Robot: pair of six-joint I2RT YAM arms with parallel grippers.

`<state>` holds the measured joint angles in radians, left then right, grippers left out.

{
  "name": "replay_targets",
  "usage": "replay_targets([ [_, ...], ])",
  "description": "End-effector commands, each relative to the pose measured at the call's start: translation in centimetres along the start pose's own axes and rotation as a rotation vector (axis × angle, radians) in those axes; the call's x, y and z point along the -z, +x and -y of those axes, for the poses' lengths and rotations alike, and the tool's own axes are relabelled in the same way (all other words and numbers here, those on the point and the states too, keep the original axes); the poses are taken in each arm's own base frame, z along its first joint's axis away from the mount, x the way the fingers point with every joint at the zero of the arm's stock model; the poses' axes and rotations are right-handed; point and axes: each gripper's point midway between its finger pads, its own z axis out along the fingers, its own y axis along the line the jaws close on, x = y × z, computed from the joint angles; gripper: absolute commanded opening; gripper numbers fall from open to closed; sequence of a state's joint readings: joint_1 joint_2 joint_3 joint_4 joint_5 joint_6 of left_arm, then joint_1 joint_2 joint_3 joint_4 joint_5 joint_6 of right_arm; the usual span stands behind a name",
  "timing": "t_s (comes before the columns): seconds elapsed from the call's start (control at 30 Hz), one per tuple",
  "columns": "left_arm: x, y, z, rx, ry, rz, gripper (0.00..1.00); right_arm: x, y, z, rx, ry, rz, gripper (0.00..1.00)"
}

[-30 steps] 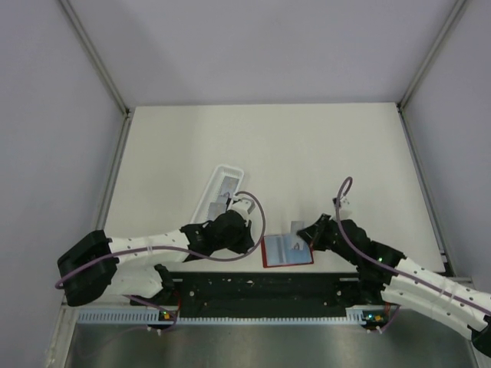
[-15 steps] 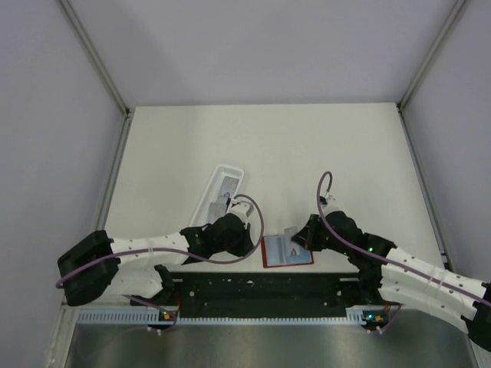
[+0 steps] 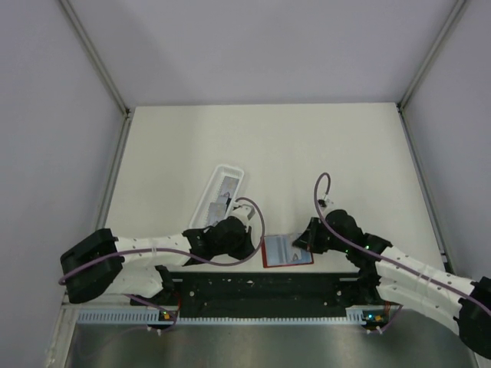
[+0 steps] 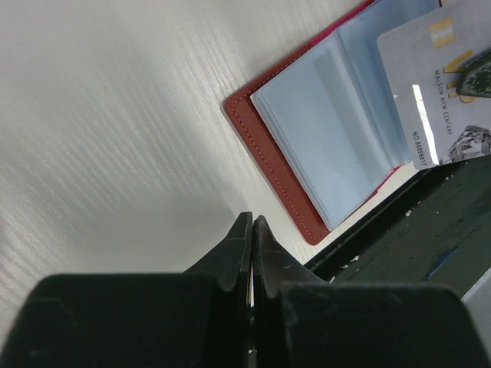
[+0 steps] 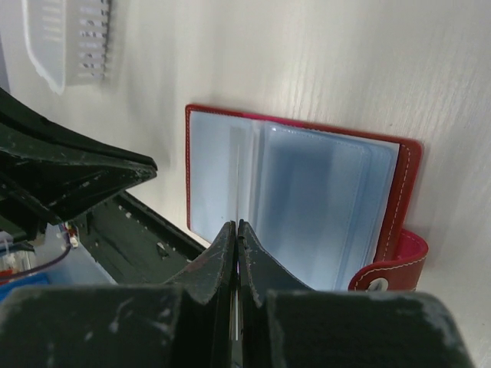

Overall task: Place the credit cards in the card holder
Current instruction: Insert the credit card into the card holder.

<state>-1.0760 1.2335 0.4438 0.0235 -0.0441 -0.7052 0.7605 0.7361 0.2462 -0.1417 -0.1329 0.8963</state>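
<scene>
The right jaws are pressed together on a grey credit card [image 4: 430,84], pinching it by one edge over the open card holder [image 3: 288,251]. The left jaws are closed with nothing between them, just beside the holder's left edge. The red holder lies flat, pale pockets up, at the middle of the worktop's [image 3: 307,146] near edge. A white slotted tray [image 3: 219,195] lies beyond the left jaws.

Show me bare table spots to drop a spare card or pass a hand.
Free: far half of the table beyond tray and wallet; also the right side, between right arm and table edge. Crowded: near edge, where left end effector and right end effector flank the wallet, the right holding a card over it.
</scene>
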Motion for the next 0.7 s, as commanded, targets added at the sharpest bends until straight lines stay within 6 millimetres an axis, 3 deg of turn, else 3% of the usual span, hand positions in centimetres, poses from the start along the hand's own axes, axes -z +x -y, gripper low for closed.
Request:
replay_targets([
  [0.0, -0.2, -0.6, 1.0, 0.005, 0.038, 0.029, 0.0, 0.2, -1.1, -3.1, 0.061, -0.103, -0.022, 0.0],
  [0.3, -0.6, -0.3, 1.4, -0.004, 0.053, 0.013, 0.0, -0.7, -0.2, -2.0, 0.049, -0.107, -0.039, 0.0],
  [0.67, -0.8, -0.2, 1.7, -0.01, 0.051, 0.005, 0.0, -1.8, -0.5, -0.7, 0.005, -0.071, -0.045, 0.0],
])
